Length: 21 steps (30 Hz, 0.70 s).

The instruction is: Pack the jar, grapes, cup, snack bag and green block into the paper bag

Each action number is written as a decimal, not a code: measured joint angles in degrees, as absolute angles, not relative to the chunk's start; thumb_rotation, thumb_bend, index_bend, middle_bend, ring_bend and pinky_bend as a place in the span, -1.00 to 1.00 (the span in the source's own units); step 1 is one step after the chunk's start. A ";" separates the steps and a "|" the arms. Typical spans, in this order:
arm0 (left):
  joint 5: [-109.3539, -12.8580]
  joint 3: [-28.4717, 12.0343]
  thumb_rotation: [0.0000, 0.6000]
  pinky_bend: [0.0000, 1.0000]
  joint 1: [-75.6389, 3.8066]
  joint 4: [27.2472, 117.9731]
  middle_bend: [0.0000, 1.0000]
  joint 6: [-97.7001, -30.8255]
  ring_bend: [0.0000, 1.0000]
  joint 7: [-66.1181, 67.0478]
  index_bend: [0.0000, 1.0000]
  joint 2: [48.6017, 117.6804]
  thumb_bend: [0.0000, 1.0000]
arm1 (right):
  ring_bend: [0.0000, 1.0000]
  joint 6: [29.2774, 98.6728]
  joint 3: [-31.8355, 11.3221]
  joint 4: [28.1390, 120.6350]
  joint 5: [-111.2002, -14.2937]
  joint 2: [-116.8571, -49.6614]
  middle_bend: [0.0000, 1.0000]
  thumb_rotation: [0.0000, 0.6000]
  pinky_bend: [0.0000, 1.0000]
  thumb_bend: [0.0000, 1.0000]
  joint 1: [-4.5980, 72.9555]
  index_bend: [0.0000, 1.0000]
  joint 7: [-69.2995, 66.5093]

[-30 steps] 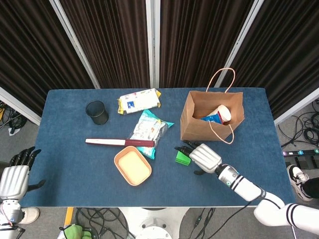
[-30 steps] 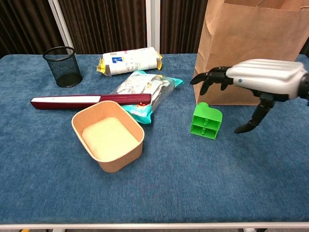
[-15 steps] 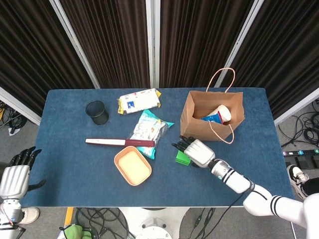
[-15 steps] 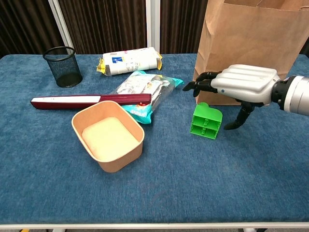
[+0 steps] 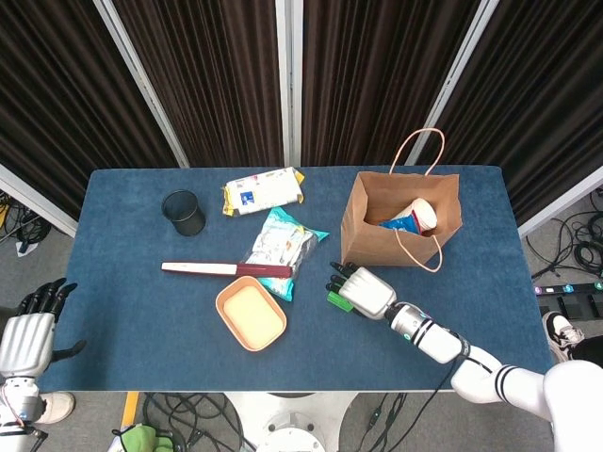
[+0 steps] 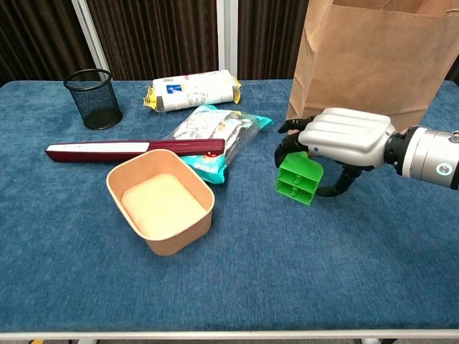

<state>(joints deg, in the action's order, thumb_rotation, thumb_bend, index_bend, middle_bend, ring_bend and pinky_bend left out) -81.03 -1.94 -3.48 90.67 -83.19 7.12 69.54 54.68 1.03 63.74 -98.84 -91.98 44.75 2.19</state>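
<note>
Chest view: right hand (image 6: 343, 136) sits over the green block (image 6: 299, 177) at centre right of the frame, fingers curled down over its far side and thumb hooked round the near right side, so it reads as grasping the block. The block looks tipped a little off the blue table (image 6: 237, 272), though contact underneath can't be confirmed. The paper bag (image 6: 373, 61) stands just behind, upper right.

Head view: same hand (image 5: 359, 291) covers most of the block (image 5: 335, 299), just below the bag's lower left corner (image 5: 400, 226). The bag mouth is open, with a cup and a blue-wrapped item visible inside; can't tell what else is in there.

Handling judgement: the block looks like hard moulded plastic, light, rigid, smooth-faced, likely a bit slippery. It won't crush, so a firm squeeze across two opposite flat sides is best, away from the rounded tab on top. The present hold is on those sides. The bag is thin paper and could tip if bumped.

The snack bag (image 6: 215, 132) lies left of the block, partly under a dark red bar (image 6: 133, 149); soft, crinkly, best taken at an edge.

Left hand (image 5: 25, 339) is at the lower left edge, off the table, empty, fingers apart.
</note>
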 measured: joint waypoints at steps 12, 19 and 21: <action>-81.25 -2.00 1.00 -0.63 -3.59 90.77 -0.61 -83.23 -0.73 7.30 -0.58 69.45 -0.87 | -0.64 72.43 0.77 70.62 -105.35 -86.77 -0.14 1.00 -0.42 -0.55 43.62 0.10 -2.65; -81.48 -2.03 1.00 -0.63 -3.81 90.89 -0.61 -83.12 -0.73 7.54 -0.58 69.47 -0.87 | -0.64 87.32 -3.00 78.31 -109.37 -80.66 -0.14 1.00 -0.42 -0.55 41.88 0.10 -3.27; -81.53 -2.08 1.00 -0.63 -3.89 90.89 -0.61 -83.09 -0.73 7.59 -0.58 69.47 -0.87 | -0.64 91.15 -5.01 80.28 -109.67 -78.92 -0.14 1.00 -0.42 -0.55 41.03 0.10 -3.17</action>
<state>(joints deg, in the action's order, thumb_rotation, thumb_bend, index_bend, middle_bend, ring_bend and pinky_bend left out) -81.53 -2.08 -3.89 90.89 -83.09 7.59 69.47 91.15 -5.01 80.28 -109.67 -78.92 41.03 -3.17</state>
